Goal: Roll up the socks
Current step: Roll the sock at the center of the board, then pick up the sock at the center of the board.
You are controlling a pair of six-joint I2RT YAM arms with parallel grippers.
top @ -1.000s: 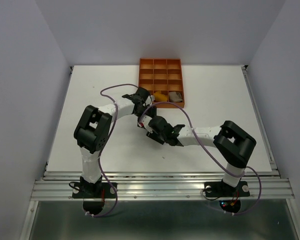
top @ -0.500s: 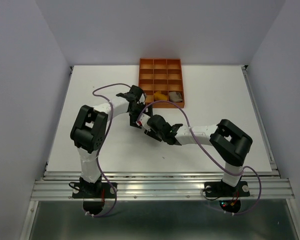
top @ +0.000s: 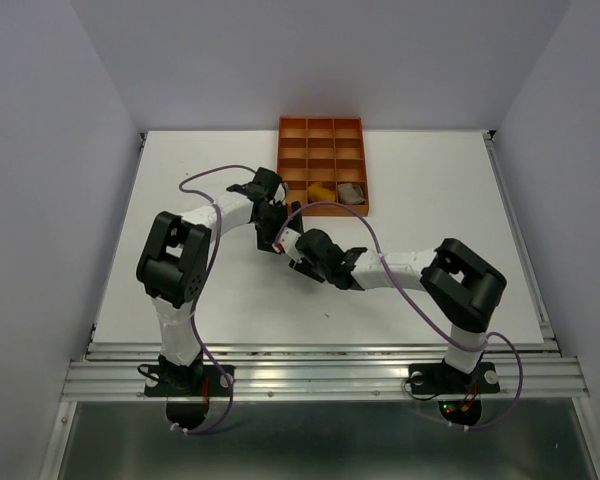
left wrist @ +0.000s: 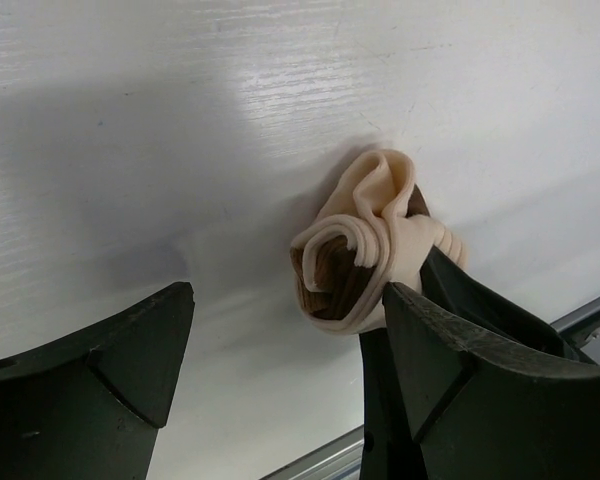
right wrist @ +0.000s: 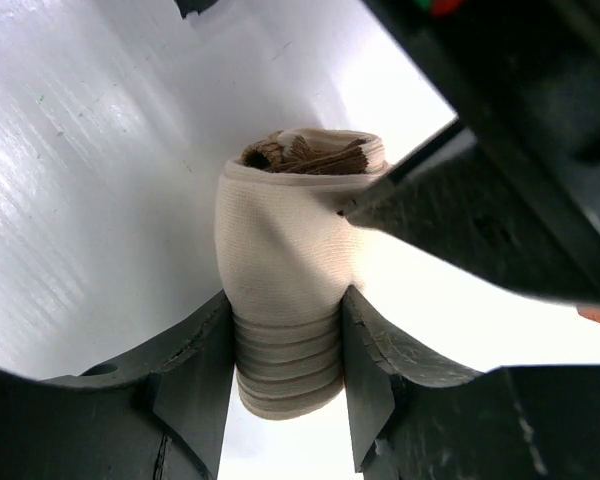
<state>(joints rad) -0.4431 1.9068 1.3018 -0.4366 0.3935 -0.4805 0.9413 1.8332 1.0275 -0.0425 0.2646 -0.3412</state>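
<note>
Right pincer (right wrist: 285, 345) is clenching the rolled brown-and-cream sock (right wrist: 285, 230) on the tabletop (top: 430, 200), at seven o'clock from the orange tray (top: 322, 121). Left pincer (left wrist: 285, 340) is hanging released, jaws wide, just beside that roll.

The left arm (top: 178, 328) and right arm (top: 405, 269) share white links, bulky black joint housings and black bolted bases, with thin purple cables (top: 183, 185) and matte black fingers (left wrist: 110, 362).

The cream and brown sock (right wrist: 280, 290) is rolled into a fat bundle in the middle of the frame. The orange sock (top: 322, 190) and grey-brown sock (top: 351, 192) lie bunched side by side, upper middle.
</note>
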